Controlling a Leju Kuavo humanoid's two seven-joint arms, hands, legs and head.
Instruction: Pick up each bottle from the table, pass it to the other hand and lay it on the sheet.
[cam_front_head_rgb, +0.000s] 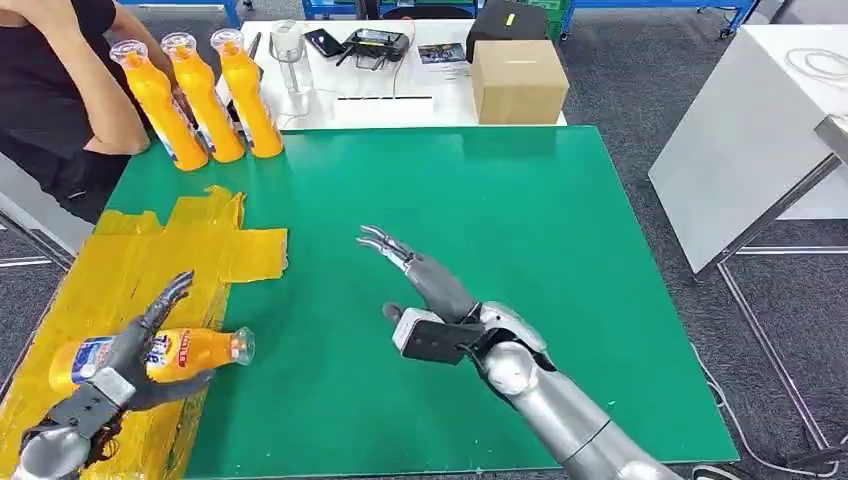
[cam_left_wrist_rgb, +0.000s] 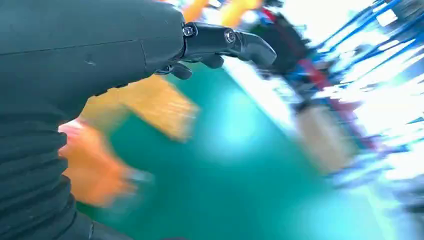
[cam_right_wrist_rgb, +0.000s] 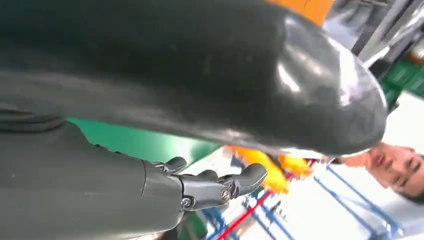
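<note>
An orange bottle (cam_front_head_rgb: 205, 348) lies on its side on the yellow sheet (cam_front_head_rgb: 150, 250) at the near left of the green table (cam_front_head_rgb: 520, 260). My left hand (cam_front_head_rgb: 130, 355) is over the bottle's label end with its fingers spread and lifted off it; the blurred left wrist view shows those fingers (cam_left_wrist_rgb: 230, 40) stretched out above the orange bottle (cam_left_wrist_rgb: 92, 167). Above the middle of the table my right hand (cam_front_head_rgb: 425, 285) is open and holds nothing, its fingers (cam_right_wrist_rgb: 215, 187) apart. Three more orange bottles (cam_front_head_rgb: 200, 95) stand upright at the far left corner.
A person (cam_front_head_rgb: 60, 90) leans in at the far left beside the standing bottles. Behind the green table a white table carries a cardboard box (cam_front_head_rgb: 518, 80), a clear jug (cam_front_head_rgb: 290, 55) and a controller (cam_front_head_rgb: 375, 42). Another white table (cam_front_head_rgb: 750, 130) stands to the right.
</note>
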